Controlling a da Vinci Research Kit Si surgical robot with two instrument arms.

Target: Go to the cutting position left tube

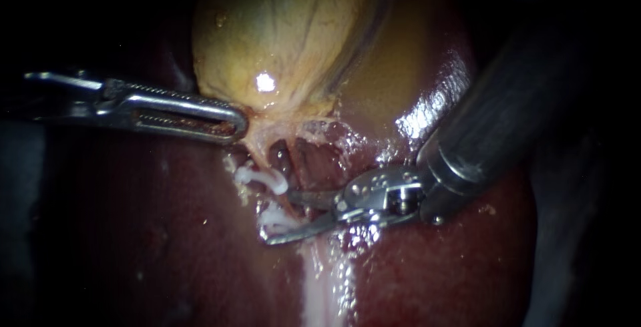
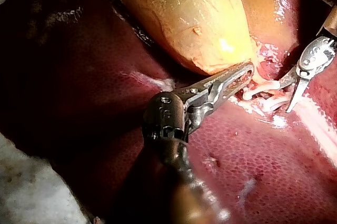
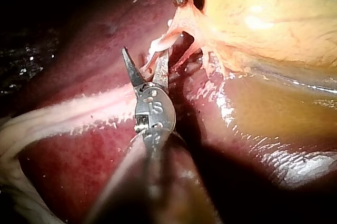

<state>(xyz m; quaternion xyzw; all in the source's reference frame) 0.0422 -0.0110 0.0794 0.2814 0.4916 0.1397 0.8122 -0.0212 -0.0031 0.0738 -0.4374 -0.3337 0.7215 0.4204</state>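
The left tube (image 1: 264, 160) is the pale strand that runs from the narrow end of the gallbladder (image 1: 287, 40) down over the liver (image 1: 167, 233), and it carries two white clips, one nearer the gallbladder (image 1: 262, 177) and one farther along (image 1: 277, 219). The right instrument (image 1: 278, 217) has its hand right at this stretch: the two thin, blade-like jaws stand apart with a clear gap, one blade on each side of the tube near the farther clip, so the tube lies between the blades without being pinched. I judge the open hand is set this way so the cut can fall on the clipped length, though whether the blades line up with the bare piece between the clips I cannot tell; a small shift toward the gallbladder may be needed. Off to the side of that hand, the left instrument (image 1: 240, 124) has its hand closed on the gallbladder's narrow end, and the tissue tents toward it. That pull most likely holds the tube taut and lifted off the liver, giving the blades a clean approach.
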